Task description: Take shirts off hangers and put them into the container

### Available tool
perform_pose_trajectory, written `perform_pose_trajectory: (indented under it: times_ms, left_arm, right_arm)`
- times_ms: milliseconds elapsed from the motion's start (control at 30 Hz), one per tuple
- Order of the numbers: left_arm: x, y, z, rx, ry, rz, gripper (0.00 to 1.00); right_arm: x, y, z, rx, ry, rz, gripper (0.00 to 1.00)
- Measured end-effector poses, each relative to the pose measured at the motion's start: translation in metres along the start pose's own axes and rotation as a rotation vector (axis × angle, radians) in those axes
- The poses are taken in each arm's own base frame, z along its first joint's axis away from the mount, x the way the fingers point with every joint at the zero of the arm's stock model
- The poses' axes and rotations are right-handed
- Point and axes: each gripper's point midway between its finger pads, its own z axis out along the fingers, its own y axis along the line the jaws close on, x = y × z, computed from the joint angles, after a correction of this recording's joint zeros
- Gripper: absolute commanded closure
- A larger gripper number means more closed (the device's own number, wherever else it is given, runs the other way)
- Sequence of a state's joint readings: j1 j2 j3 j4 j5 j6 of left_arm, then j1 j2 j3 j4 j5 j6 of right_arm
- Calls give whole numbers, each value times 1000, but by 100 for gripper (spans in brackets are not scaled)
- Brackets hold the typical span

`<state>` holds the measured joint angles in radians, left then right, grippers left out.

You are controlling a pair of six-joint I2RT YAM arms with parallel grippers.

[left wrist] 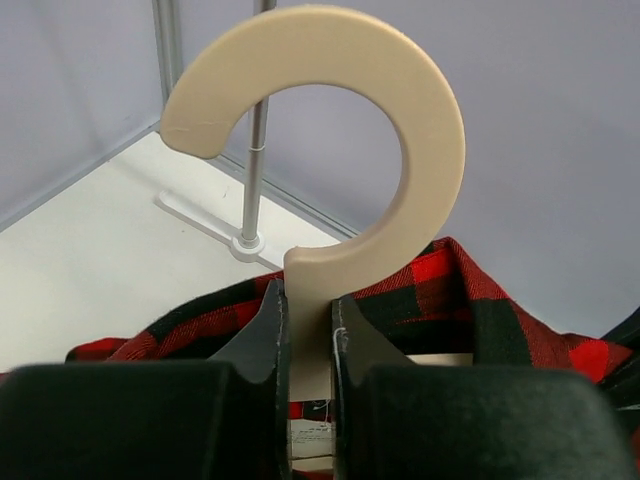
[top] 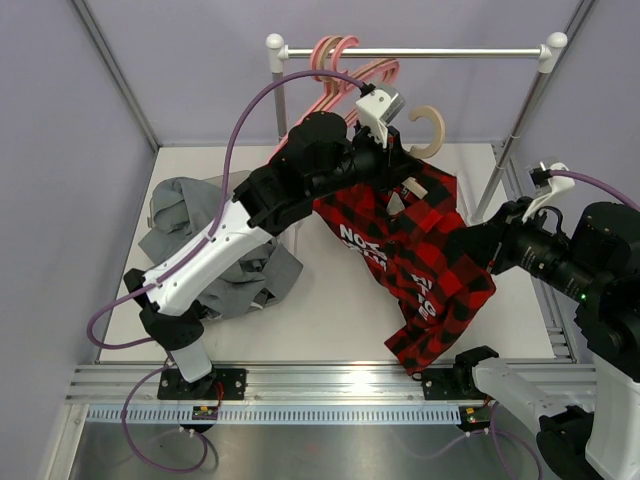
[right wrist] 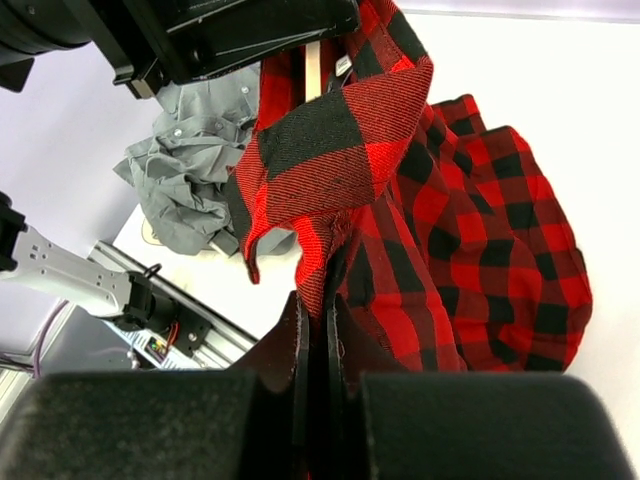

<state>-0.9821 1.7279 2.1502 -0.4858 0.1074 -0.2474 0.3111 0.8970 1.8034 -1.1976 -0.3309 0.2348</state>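
L claw [left wrist: 308, 312] is pinching the tan hanger [left wrist: 425, 120] at the neck, just under the hook. Both fingers are tight on the neck. The hook stands up past them, its open side to 9 o'clock in L wrist view.

The hanger is off the rail [top: 450, 51], held in air at ~1 o'clock over the table [top: 330, 310] in top view, just below the rail line.

Red shirt [top: 430, 260] is on that hanger, collar wrapped round the neck. The body drapes down toward 5 o'clock and the lower end reaches the near table edge. Can't tell if it rests on the table. White lettering shows on the cloth, unreadable.

R claw [right wrist: 318, 305] is pressed together on a fold of the red shirt, with the cloth edge betw the fingers. It grips the shirt's 3 o'clock side in top view.

Grey shirt [top: 190, 215] lies crumpled in a heap at 9 o'clock on the table, partly under L arm.

Pink hangers [top: 335, 60] hang bare on the rail at ~12 o'clock, toward its L end. L arm covers their lower parts.
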Motion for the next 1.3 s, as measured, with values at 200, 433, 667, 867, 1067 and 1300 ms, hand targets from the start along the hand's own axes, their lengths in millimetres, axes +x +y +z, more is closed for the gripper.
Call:
perform_pose_trajectory:
  times_ms: [200,433,667,867,1067,1300]
  left_arm:
    - [-1,17,-2,-91,-1,15,100]
    - [-38,21,-16,-145,-69,61,100]
    - [-38,22,-18,-156,-66,81,100]
    - [-43,13,-16,-133,-88,57,100]
    - [-71,54,-23,-246,-197,20,100]
    - [-78,39,-27,-183,-214,7,100]
  right_arm:
    - [11,-6,-7,29,-9,-1,11]
    - [53,-18,-13,48,40,19,54]
    - [69,-24,-20,75,49,36,100]
    - [49,-21,-50,126,-67,38,100]
    - [25,-21,-124,222,-359,71,100]
    - [51,-23,-147,216,-429,91,100]
